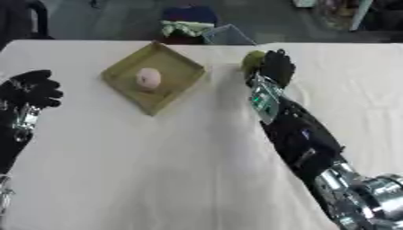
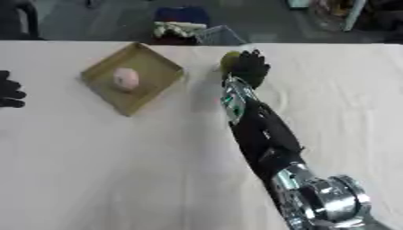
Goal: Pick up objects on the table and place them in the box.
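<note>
While the yellow-green round fruit (image 1: 252, 59) sits near the table's far edge, the right hand (image 1: 277, 67) curls its fingers round it, just right of the shallow tan box (image 1: 182, 74). A pink egg-shaped object (image 1: 148, 78) lies inside the box. The left hand (image 1: 31, 89) hovers at the white table's (image 1: 157, 170) left edge, fingers open, holding nothing.

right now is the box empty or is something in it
Not empty: a pink rounded object lies inside the box. The green object is outside it, at the right robot hand.
</note>
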Available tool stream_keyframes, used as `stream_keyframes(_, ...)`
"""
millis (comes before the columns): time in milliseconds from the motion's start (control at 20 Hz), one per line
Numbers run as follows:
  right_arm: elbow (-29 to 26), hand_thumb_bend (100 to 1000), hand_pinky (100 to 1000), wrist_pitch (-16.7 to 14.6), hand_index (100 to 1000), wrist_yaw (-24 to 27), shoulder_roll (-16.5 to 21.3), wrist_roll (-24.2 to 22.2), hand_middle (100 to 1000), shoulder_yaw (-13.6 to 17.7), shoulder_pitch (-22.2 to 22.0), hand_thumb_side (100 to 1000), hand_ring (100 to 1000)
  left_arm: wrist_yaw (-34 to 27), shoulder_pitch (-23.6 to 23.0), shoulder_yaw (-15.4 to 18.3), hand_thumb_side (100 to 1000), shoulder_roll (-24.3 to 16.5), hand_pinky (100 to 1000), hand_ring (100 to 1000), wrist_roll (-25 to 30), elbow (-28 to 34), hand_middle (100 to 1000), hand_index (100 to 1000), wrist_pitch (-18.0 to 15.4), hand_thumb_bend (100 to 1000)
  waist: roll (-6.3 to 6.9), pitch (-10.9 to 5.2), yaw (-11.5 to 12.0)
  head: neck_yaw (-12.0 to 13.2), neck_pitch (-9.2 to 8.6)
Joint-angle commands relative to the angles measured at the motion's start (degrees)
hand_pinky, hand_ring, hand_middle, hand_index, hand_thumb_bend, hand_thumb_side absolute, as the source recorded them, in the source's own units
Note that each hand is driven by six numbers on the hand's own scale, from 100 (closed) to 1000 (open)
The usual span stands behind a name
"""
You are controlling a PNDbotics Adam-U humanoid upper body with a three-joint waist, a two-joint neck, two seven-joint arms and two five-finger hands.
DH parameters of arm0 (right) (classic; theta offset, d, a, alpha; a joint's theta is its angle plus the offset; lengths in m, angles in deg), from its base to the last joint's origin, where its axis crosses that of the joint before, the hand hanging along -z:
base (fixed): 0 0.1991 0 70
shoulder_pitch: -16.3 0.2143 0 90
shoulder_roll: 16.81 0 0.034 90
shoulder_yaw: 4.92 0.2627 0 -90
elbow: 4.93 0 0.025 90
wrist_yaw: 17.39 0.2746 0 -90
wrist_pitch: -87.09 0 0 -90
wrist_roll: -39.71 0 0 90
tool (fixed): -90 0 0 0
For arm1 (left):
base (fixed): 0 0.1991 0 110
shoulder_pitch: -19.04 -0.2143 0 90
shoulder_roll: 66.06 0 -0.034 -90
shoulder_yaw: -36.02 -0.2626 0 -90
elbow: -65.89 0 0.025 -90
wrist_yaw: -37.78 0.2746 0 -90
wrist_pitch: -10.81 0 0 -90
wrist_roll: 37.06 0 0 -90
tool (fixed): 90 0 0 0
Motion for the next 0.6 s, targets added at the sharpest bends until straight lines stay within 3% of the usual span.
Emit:
stream_keyframes(50, -4.45, 100, 726, -2.9, 504, -3.47, -1.12, -1.16, 709, -1.31, 2.53, 100, 763, 0.01, 0.51, 0.31, 732, -1.09, 664, 666, -0.14, 0.89, 637, 805, -0.05, 377, 0.18, -1.12, 0.29, -0.08, -0.44)
stream_keyframes(300, -7.64, 100, 729, -6.52, 506, -7.29, -5.06, -4.13, 710, -2.87, 3.07, 100, 763, -0.07, 0.59, 0.17, 731, -1.06, 665, 665, -0.04, 0.89, 636, 805, -0.08, 378, 0.28, -1.13, 1.07, -0.41, -0.38)
stream_keyframes(600, -8.99, 100, 733, -8.23, 520, -12.11, -10.26, -6.44, 714, -3.72, 1.72, 100, 764, -0.18, 1.01, -0.13, 732, -0.95, 665, 666, 0.28, 0.98, 636, 805, -0.17, 376, 0.35, -0.7, 2.75, -1.0, -0.62)
